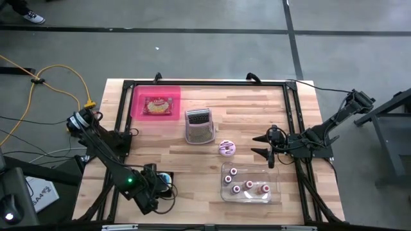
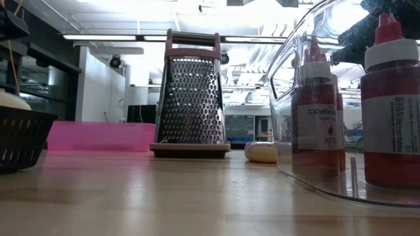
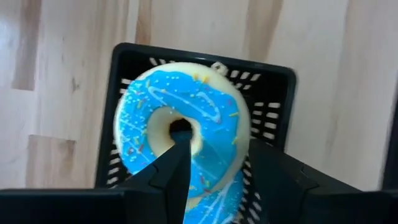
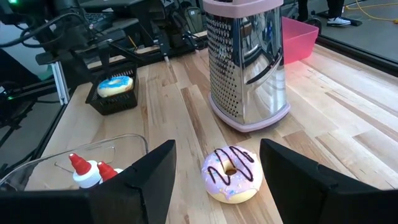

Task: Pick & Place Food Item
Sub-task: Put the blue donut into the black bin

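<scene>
Your right gripper (image 4: 214,177) hangs with jaws spread wide, just short of the pink-frosted, chocolate-striped doughnut (image 4: 231,173) lying flat on the wooden tabletop (image 4: 348,130). It looks light, soft and easily dented; pinch gently across the ring's outer sides. Beyond stands the steel box grater (image 4: 245,59). Farthest, the left gripper (image 3: 214,171) has its jaws spread over a blue-iced doughnut (image 3: 182,134) in a small black basket (image 3: 273,112).

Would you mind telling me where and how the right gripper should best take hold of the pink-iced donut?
The pink-iced donut lies flat on the table, hole up, before the open right gripper. Probably come from above and pinch across its outer rim, on the side away from the grater.
</scene>
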Controlling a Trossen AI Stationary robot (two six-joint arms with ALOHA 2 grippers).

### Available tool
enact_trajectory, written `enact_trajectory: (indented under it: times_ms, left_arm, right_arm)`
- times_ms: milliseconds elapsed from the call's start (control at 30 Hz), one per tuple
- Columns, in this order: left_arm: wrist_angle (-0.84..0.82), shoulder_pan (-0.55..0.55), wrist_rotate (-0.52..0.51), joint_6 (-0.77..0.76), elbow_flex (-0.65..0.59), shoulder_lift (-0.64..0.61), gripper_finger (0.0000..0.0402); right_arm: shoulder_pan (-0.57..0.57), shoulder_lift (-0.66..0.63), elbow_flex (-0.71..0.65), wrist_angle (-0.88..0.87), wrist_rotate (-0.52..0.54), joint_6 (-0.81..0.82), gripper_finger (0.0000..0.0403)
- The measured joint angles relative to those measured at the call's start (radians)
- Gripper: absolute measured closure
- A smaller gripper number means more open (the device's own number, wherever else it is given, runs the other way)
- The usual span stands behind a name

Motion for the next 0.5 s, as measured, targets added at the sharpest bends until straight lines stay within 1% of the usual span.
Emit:
enact_trajectory:
  times_ms: [200, 367, 500]
  left_arm:
    - [-0.024, 0.000, 0.004, 0.036, 0.000, 0.049, 0.0247]
    - [-0.106, 0.000, 0.088, -0.005, 0.000, 0.056, 0.0247]
    - [-0.125, 0.003, 0.103, -0.035, 0.000, 0.041, 0.0247]
  right_arm:
    - [0.000, 0.000, -0.001, 0.000, 0.000, 0.000, 0.0183]
    - [0.000, 0.000, -0.001, 0.000, 0.000, 0.001, 0.0183]
    - [0.000, 0.000, -0.001, 0.000, 0.000, 0.001, 0.0183]
